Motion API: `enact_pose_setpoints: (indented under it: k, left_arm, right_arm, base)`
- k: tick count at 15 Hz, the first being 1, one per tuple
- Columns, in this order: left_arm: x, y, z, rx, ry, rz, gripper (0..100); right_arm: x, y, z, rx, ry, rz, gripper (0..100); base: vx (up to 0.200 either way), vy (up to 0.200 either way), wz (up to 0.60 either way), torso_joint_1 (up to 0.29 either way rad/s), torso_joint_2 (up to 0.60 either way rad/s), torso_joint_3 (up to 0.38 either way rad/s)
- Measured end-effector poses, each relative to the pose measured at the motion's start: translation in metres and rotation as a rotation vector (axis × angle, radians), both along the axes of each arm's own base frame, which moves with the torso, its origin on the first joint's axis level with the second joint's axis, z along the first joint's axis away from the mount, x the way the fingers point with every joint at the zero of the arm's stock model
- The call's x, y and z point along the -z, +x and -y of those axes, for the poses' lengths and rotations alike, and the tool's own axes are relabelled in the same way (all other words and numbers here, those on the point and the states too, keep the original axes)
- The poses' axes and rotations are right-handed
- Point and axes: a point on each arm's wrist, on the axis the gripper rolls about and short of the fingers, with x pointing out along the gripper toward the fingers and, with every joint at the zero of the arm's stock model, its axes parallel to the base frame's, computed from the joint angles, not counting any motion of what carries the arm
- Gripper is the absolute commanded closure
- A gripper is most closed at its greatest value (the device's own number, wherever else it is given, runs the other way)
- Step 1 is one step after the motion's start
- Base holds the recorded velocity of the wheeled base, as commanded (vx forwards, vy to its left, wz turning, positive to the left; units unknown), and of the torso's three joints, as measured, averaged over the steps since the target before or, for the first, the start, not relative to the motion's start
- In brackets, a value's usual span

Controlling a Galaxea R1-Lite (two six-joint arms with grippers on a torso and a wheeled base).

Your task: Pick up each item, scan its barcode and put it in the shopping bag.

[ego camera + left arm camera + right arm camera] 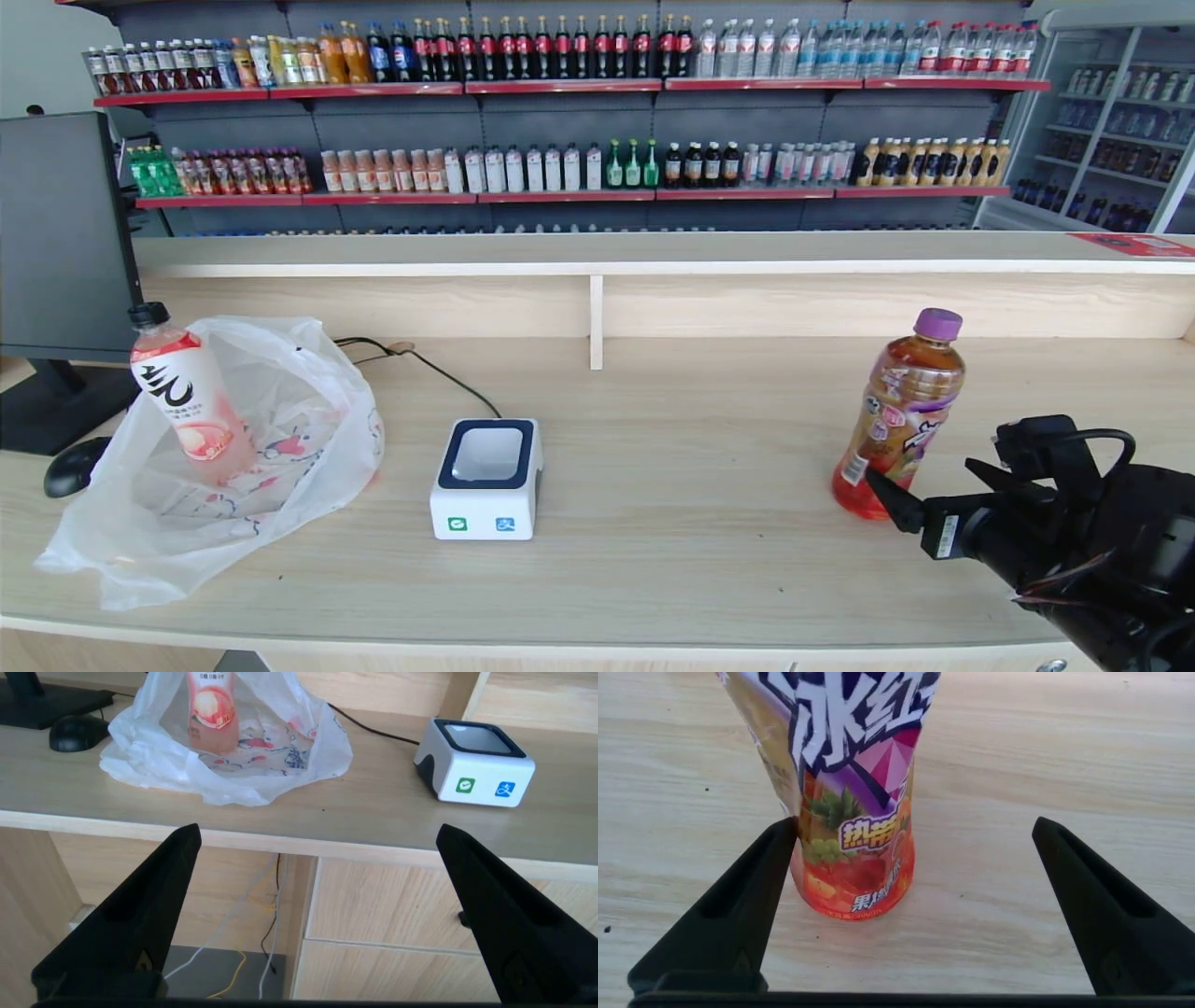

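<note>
An amber tea bottle with a purple cap [901, 415] stands upright at the counter's right side. My right gripper [920, 495] sits open just in front of its base, close to it; in the right wrist view the bottle [854, 812] stands beside one finger [729, 915], off-centre in the gap. A pink-labelled bottle with a black cap [182, 392] stands inside the white shopping bag [280, 448] at the left. The white barcode scanner [487, 478] rests mid-counter. My left gripper [318, 915] is open, higher than the counter top, facing the bag [271, 756] and scanner [474, 761].
A dark monitor [61, 243] and a black mouse [75, 465] sit at the far left beside the bag. The scanner's cable [439, 371] runs back toward a raised wooden ledge [653, 271]. Shelves of drinks [560, 112] line the wall behind.
</note>
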Motion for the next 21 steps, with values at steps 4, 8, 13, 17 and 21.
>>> enact_pose_setpoints:
  k: [4,8,13,17,21]
  left_arm:
    - [0.000,0.000,0.000,0.000,0.000,0.000,0]
    - [0.000,0.000,0.000,0.000,-0.001,0.000,0]
    - [0.000,0.000,0.000,0.000,-0.001,0.000,0]
    - [0.000,0.000,0.000,0.000,0.002,0.000,0]
    - [0.000,0.000,0.000,0.001,0.002,0.000,0]
  right_arm:
    - [0.001,-0.005,0.003,0.013,-0.004,-0.012,0]
    - [0.001,-0.008,0.007,0.024,-0.006,-0.018,0]
    - [-0.003,-0.012,0.012,0.044,-0.007,-0.004,0]
    - [-0.009,-0.018,0.002,-0.009,-0.007,0.023,0]
    - [-0.018,-0.013,-0.008,-0.049,0.002,0.077,0]
  base:
    - [0.000,0.000,0.00,0.000,0.00,0.000]
    - [0.000,0.000,0.00,0.000,0.00,0.000]
    - [0.000,0.000,0.00,0.000,0.00,0.000]
    - [0.000,0.000,0.00,0.000,0.00,0.000]
    - [0.000,0.000,0.00,0.000,0.00,0.000]
